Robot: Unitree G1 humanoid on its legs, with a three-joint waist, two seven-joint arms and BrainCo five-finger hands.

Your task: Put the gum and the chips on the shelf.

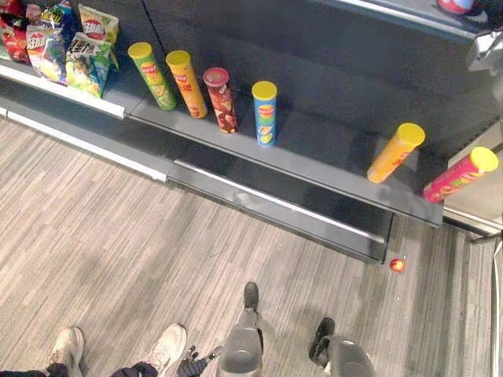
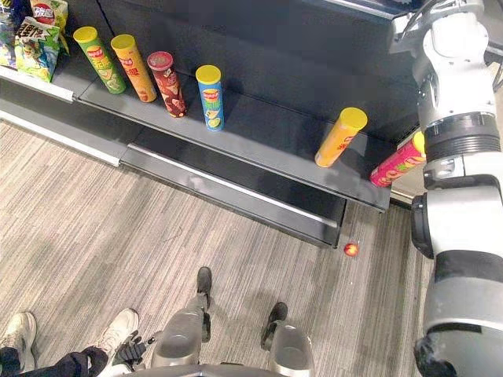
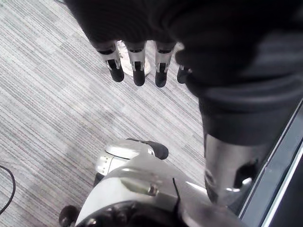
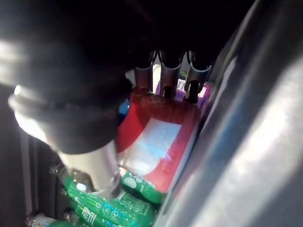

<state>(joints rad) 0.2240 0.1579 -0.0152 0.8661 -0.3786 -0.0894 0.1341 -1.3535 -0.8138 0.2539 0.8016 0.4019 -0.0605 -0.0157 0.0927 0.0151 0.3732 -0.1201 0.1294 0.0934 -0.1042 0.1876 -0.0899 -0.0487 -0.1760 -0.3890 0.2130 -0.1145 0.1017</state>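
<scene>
Left hand: [image 3: 137,66] hangs low over the floor, fingers straight and relaxed, holding nothing.
Right hand: [image 4: 169,75] raised to the high shelf on the robot's right. Fingers curl over the top edge of a red pack [image 4: 156,137] and the thumb is on the near side, so it is grasping the pack.
Task thing: the red pack with a pale label is probably the gum; I cannot confirm it. It is in the right hand, just above a layer of green packs [image 4: 109,208] and close beside a metal upright [image 4: 246,132].
Step, judged: placing the pack.
Doing it well: lower the pack until its base rests on the green packs or on bare shelf, and keep it off the upright. Open the fingers only once it is carried, then draw the hand straight back so the fingertips don't drag it out.
Risk: the green packs make an uneven seat, so the pack may tip or slide when released.
Floor: [image 1: 118,236] grey wood-look planks. A person's shoe [image 1: 67,345] is at the near left, and a small red ball [image 1: 398,265] lies by the shelf foot.
Lower shelf: [image 1: 314,149] dark and long, with free gaps between items.
Chips: a row of cans [image 1: 265,112] stands on the lower shelf, with bags [image 1: 86,55] at its far left.
Upper shelf: [image 1: 401,17] its dark edge shows at the far right, above the cans.
</scene>
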